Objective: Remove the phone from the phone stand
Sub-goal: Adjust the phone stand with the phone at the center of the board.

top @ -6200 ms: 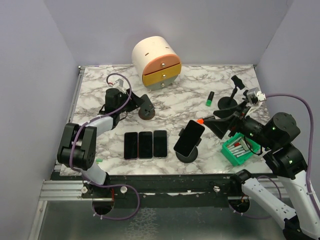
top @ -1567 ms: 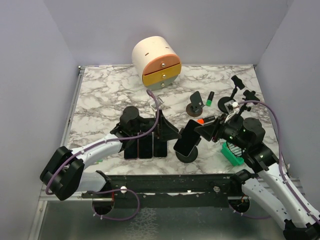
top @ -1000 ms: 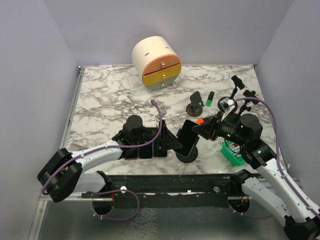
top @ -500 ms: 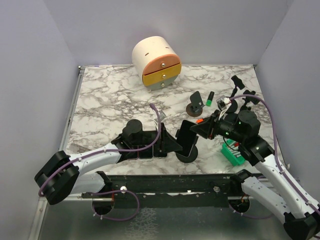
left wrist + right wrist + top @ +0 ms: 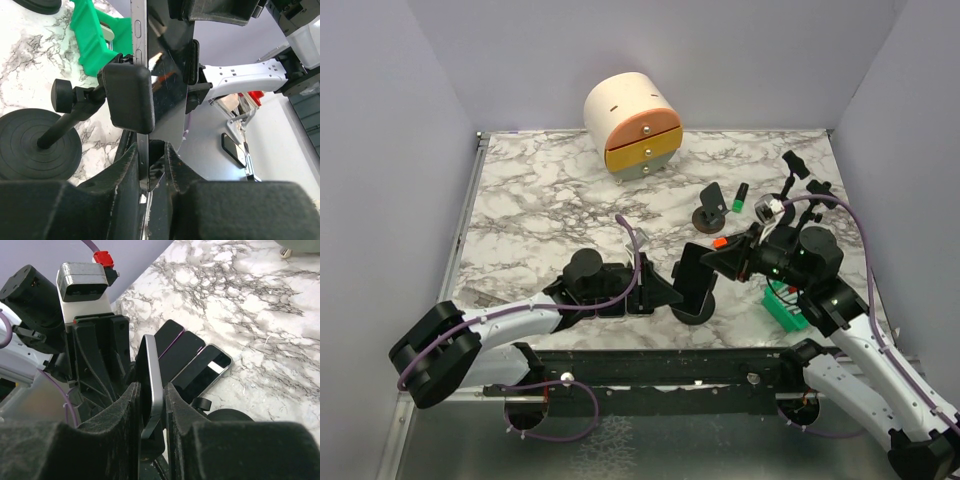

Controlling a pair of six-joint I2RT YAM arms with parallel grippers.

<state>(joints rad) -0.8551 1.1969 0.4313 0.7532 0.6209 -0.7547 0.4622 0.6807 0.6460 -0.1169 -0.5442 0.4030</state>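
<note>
— Gripping it, both arms?
— Yes. The left fingers [image 5: 95, 205] are closed narrow on the lower edge of the black, silver-rimmed glass phone [image 5: 695, 278]; the right fingers [image 5: 100, 450] pinch its top edge. It stands in the black clamp-armed phone stand [image 5: 40, 145] on the white marble bench [image 5: 520, 200].
— What might fail?
— Likely the clamp [image 5: 127, 95] holds on, so the stand lifts or tips onto the three dark phones lying flat [image 5: 189, 352] beside it; uneven pulls could twist the phone free
</note>
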